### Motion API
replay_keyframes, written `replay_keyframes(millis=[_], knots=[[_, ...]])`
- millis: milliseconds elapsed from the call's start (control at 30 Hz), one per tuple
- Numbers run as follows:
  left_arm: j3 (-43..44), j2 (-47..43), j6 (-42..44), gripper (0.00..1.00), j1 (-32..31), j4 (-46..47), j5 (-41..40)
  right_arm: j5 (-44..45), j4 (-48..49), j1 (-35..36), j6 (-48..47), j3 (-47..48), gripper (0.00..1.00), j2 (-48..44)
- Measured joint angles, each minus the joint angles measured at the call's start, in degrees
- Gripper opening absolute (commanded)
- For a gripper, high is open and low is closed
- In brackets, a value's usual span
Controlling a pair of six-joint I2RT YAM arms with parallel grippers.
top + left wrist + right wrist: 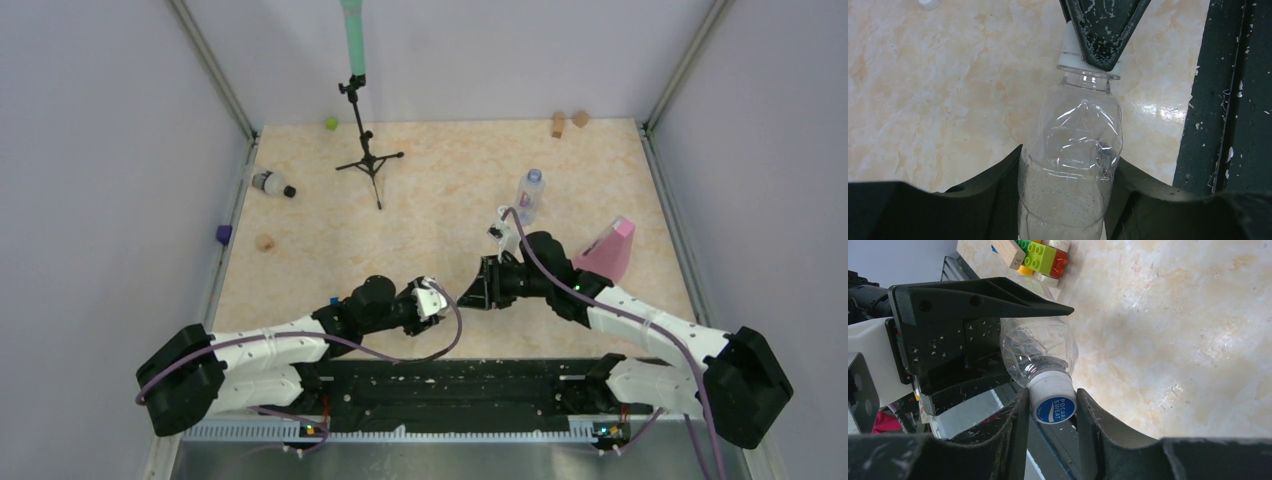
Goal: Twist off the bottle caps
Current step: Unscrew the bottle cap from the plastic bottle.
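Two robot arms meet above a pale, marbled desk (440, 200), close to the middle of its near edge. The left tool (1068, 195) pinches the body of a clear plastic bottle (1075, 125), one black finger pressed against each side, so the bottle lies roughly level, pointing toward the other arm. The bottle's walls are crumpled and its lower part looks misted. The right tool (1052, 405) is closed on this bottle's cap (1050, 390), a white screw cap with a blue printed top, one finger touching either side. The cap sits on the neck; whether it is loosened cannot be told. A second bottle (531, 193) stands upright toward the right side of the desk, beyond the arms, with a pale bluish cap on top. A third bottle (268, 183) lies on its side at the left edge, nearer the far left corner, wearing a dark cap. A pink wedge (610, 252) rests just beside the right arm, toward the right edge. A small black tripod (368, 155) stands near the far edge, left of centre.
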Motion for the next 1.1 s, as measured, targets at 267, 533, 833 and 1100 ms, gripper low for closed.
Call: replay_keyframes(millis=[267, 533, 833, 1100], knots=[[0.02, 0.07, -0.24, 0.0, 0.0, 0.04, 0.04, -0.04, -0.02, 0.0, -0.39, -0.07, 0.0, -0.02], [-0.46, 0.0, -1.7, 0.0, 0.04, 1.6, 0.85, -2.43, 2.38, 0.04, -10.21, -1.31, 0.0, -1.53], [-1.31, -2.93, -2.64, 0.0, 0.15, 3.98, 2.82, -6.86, 10.23, 0.7, -30.67, -6.56, 0.0, -9.11], [-1.44, -3.32, -2.56, 0.0, 0.68, 3.3, 4.74, -10.75, 9.94, 1.27, -48.11, -6.78, 0.0, -8.96]])
